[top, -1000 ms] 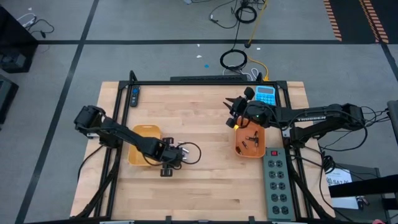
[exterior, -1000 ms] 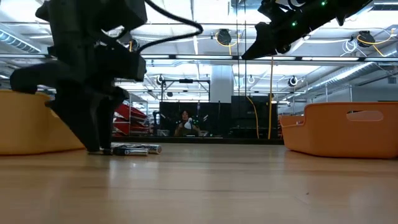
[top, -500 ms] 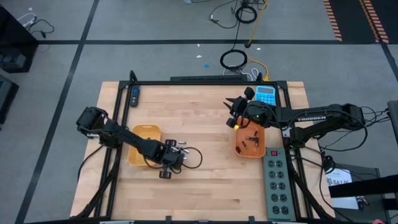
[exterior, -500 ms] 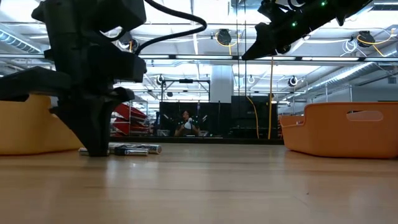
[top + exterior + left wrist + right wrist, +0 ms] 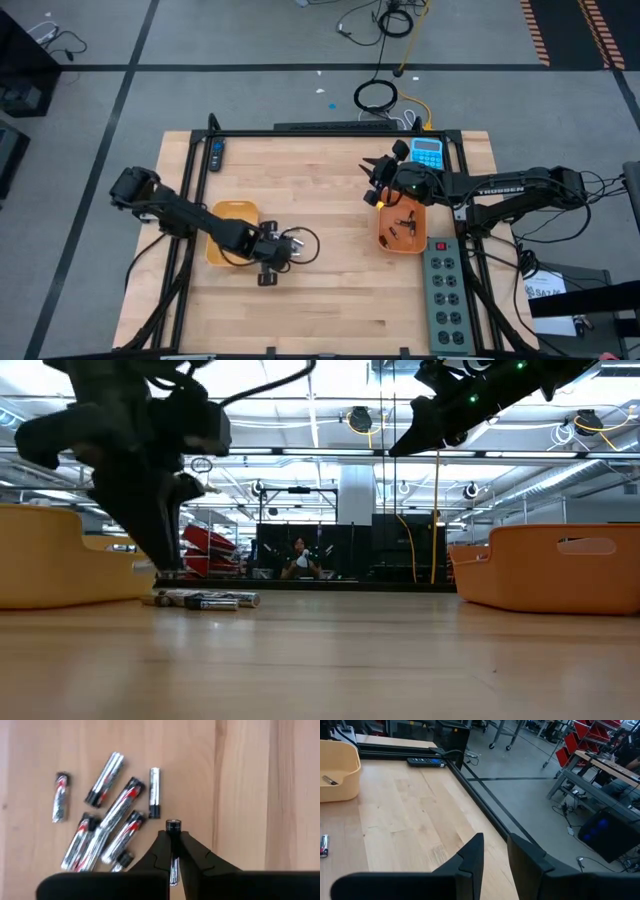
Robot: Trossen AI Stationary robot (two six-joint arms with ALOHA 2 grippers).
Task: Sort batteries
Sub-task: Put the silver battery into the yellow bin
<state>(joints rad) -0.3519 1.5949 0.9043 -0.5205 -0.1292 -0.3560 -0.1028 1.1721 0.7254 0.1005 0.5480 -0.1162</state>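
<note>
Several batteries (image 5: 107, 820), silvery with dark ends and red marks, lie loose on the wooden table just right of the left orange tray (image 5: 232, 222); the low view shows the batteries (image 5: 205, 600) flat on their sides. My left gripper (image 5: 173, 837) hangs just above that pile (image 5: 275, 252), shut on one battery. My right gripper (image 5: 495, 851) waits high over the far end of the right orange tray (image 5: 402, 228), which holds a few dark batteries. A narrow gap shows between its fingers, with nothing in it. My left gripper pinches one silvery battery between its two fingers, which come from above and slant steeply down. The battery lies along the fingers, its dark end (image 5: 173, 825) poking out at their tips and its body (image 5: 173, 869) reaching back between them. It hangs clear of the table.
A blue calculator (image 5: 428, 152) lies at the far right and a grey power strip (image 5: 446, 290) along the right edge. A dark remote (image 5: 217, 153) sits at the far left. One battery (image 5: 330, 780) lies in the left tray. Bare wood spans the table's middle.
My left gripper has risen from the tabletop beside the pile and carries one battery up with it, clear of the wood. The other batteries lie where they were.
</note>
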